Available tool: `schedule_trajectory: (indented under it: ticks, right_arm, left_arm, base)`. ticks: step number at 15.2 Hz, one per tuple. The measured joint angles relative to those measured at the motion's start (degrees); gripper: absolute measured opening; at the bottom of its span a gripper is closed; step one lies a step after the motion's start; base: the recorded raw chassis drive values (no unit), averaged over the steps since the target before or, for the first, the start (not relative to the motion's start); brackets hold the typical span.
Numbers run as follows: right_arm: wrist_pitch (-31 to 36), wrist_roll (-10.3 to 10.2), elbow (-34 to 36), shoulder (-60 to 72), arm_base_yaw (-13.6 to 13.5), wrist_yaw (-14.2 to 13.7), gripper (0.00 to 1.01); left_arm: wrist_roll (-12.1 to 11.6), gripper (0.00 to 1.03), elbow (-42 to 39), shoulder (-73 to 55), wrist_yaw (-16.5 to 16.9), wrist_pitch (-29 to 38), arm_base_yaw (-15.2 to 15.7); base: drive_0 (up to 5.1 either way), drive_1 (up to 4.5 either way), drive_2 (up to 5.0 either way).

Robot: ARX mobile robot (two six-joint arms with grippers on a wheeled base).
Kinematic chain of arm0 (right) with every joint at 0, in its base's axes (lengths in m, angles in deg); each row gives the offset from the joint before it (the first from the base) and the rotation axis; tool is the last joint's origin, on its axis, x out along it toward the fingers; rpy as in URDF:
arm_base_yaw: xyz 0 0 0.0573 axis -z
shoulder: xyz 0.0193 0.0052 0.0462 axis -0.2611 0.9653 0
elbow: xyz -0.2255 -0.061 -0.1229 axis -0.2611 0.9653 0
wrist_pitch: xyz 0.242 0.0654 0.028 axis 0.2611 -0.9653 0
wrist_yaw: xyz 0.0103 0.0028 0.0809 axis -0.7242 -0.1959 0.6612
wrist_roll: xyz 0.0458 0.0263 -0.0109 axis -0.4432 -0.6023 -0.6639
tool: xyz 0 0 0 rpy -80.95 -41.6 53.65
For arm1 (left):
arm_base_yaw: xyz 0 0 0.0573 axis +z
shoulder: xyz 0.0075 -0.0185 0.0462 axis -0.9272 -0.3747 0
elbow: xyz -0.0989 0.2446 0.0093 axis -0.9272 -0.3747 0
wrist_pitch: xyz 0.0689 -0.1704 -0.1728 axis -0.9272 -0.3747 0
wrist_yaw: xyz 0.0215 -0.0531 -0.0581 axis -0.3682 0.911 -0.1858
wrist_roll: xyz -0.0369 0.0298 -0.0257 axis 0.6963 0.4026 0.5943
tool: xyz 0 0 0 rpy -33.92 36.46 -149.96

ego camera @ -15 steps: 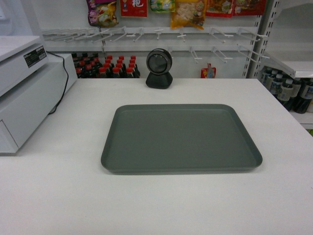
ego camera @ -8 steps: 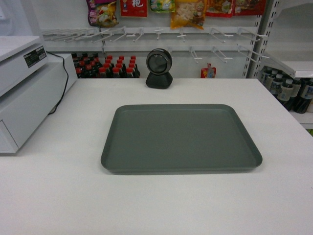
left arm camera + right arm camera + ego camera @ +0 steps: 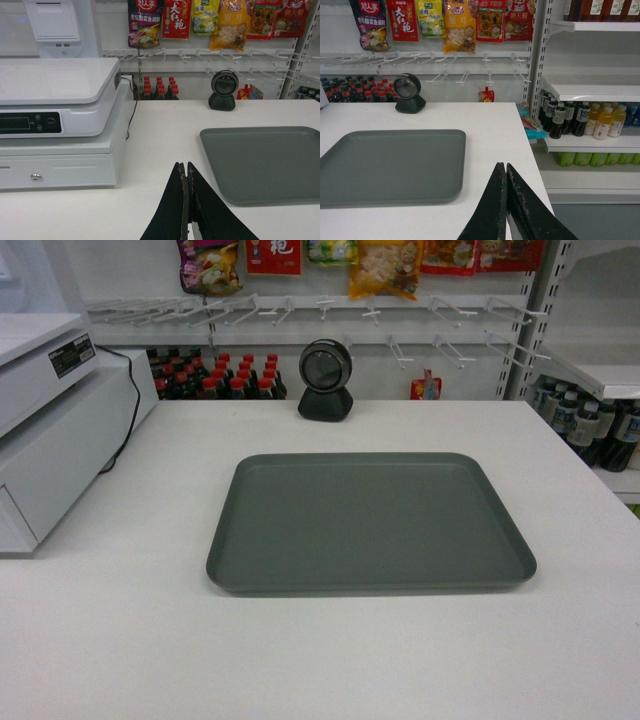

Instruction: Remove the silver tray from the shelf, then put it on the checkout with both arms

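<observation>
The silver tray [image 3: 370, 522] lies flat on the white checkout [image 3: 330, 660], in front of the black scanner [image 3: 325, 380]. Neither arm shows in the head view. In the left wrist view my left gripper [image 3: 184, 165] is shut, empty, above the counter to the left of the silver tray [image 3: 265, 162]. In the right wrist view my right gripper [image 3: 503, 165] is shut with nothing in it, above the counter to the right of the silver tray [image 3: 390, 165]. The shelf [image 3: 592, 90] stands off to the right.
A white register machine [image 3: 55, 120] fills the counter's left side, with a black cable [image 3: 131, 107] behind it. Sauce bottles [image 3: 215, 375] and hanging snack packs [image 3: 385, 265] line the back wall. Drink bottles [image 3: 580, 120] stand under the shelf. The counter's right edge [image 3: 535, 165] drops off to the floor.
</observation>
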Motion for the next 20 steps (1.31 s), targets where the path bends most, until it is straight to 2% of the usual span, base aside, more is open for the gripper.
schedule_trajectory:
  ticks: [4,5,6,7,10,11,18,19,20]
  right_arm:
    - [-4.02,0.0,0.0,-4.02,0.0,0.0,0.02]
    - [-5.64,-0.02,0.0,-5.09,0.0,0.0,0.02]
    - [-13.64,-0.04,-0.02,-10.38,0.0,0.11,0.02]
    - [-13.66,0.0,-0.02,-13.99,0.0,0.0,0.02]
    - [-14.34,-0.02,-0.02,-13.97,0.0,0.04,0.02]
    - [-14.51,-0.02,-0.02,-13.94,0.0,0.07,0.08]
    - [-14.49,-0.02,-0.02,-13.94,0.0,0.04,0.92]
    - [-14.49,-0.04,-0.02,-13.94,0.0,0.04,1.0]
    - [-14.49,-0.02,-0.02,-13.94,0.0,0.04,0.97]
  left_arm:
    - [0.0,0.01,0.02,3.91,0.0,-3.85,0.0]
    - [0.0,0.01,0.17,6.84,-0.04,-8.35,0.0]
    - [0.02,0.01,0.04,11.91,0.09,-14.69,0.0]
    - [0.0,0.01,0.28,13.33,0.02,-13.05,0.0]
    - [0.02,0.01,0.04,13.33,-0.02,-13.99,0.0]
    - [0.0,0.11,0.04,13.33,0.02,-14.12,0.0]
    - [0.0,0.94,0.04,13.33,0.02,-14.1,0.0]
    - [-0.04,1.0,0.04,13.33,0.02,-14.1,0.0]
    - [-0.02,0.97,0.04,13.33,0.02,-14.1,0.0]
  base:
    - [0.0,0.0,0.0]
    - [0.0,0.0,0.0]
    - [0.0,0.0,0.0]
    - [0.0,0.0,0.0]
    - [0.0,0.0,0.0]
    - [0.0,0.0,0.0]
    - [0.0,0.0,0.0]
    - [0.0,0.0,0.0]
    - [0.0,0.0,0.0]
